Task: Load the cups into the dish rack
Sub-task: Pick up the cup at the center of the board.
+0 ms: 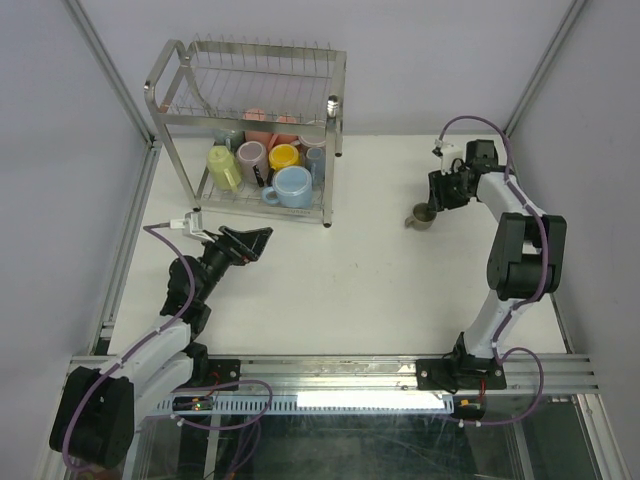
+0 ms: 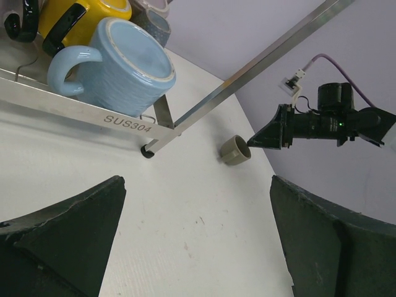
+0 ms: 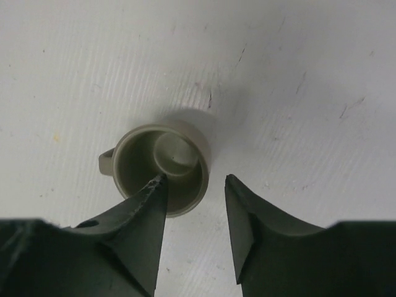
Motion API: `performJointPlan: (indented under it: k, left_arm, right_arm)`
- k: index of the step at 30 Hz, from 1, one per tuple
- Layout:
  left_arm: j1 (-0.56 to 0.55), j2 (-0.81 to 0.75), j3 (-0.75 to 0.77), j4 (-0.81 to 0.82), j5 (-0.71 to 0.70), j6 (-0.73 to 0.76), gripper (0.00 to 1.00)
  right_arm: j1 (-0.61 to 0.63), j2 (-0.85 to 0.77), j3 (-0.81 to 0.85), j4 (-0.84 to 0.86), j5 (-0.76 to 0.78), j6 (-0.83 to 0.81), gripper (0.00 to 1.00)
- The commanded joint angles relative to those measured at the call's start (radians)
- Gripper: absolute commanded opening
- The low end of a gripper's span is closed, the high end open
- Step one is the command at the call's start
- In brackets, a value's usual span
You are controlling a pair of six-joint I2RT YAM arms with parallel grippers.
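White desk, and the biggest thing on it is the chrome rack, far left. Its bottom tier is crammed with cups standing on end, a blue cup at the front corner and a yellow cup behind it. My guess is they stand that way so they pack tight.

The left claw sits just in front of the rack, spread wide and holding nothing, probably just parked out of the way.

The action is on the right. The right claw slants down over the only loose one I can see, an olive cup. It stands upright, well apart from the rack, handle on the rack side. So the job looks nearly done.

The claw is set fairly narrow, one finger dipped inside the mouth and the other outside, with the wall between them. Makes sense, a rim pinch is the easy way to grab a small mug from above. There's daylight between the outer finger and the wall, so I'd say it isn't gripping yet.
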Motion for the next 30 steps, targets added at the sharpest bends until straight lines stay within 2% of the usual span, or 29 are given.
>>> performJointPlan:
  k: [1, 8, 12, 17, 19, 25, 30]
  left_arm:
    - [0.013, -0.038, -0.002, 0.036, -0.021, 0.011, 0.99]
    - [0.012, -0.040, -0.006, 0.067, 0.030, 0.015, 0.99]
    - [0.012, -0.008, -0.037, 0.222, 0.130, 0.002, 0.97]
    - [0.013, 0.060, -0.028, 0.313, 0.225, -0.018, 0.96]
    - [0.013, 0.091, -0.025, 0.358, 0.261, -0.063, 0.96]
    - [0.010, 0.220, -0.031, 0.572, 0.370, -0.199, 0.95]
    - [-0.022, 0.395, -0.040, 0.850, 0.402, -0.378, 0.90]
  right_arm:
    - [0.011, 0.041, 0.073, 0.020, 0.008, 0.047, 0.40]
    - [0.016, 0.089, 0.079, 0.008, 0.020, 0.040, 0.22]
    - [0.016, 0.092, 0.069, 0.007, 0.016, 0.031, 0.14]
    - [0.015, 0.075, 0.052, 0.008, -0.019, 0.023, 0.01]
    - [0.012, 0.064, 0.049, 0.004, -0.046, 0.018, 0.00]
    - [-0.021, -0.039, 0.004, 0.011, -0.278, 0.010, 0.00]
    - [-0.039, -0.188, -0.094, 0.080, -0.510, 0.008, 0.00]
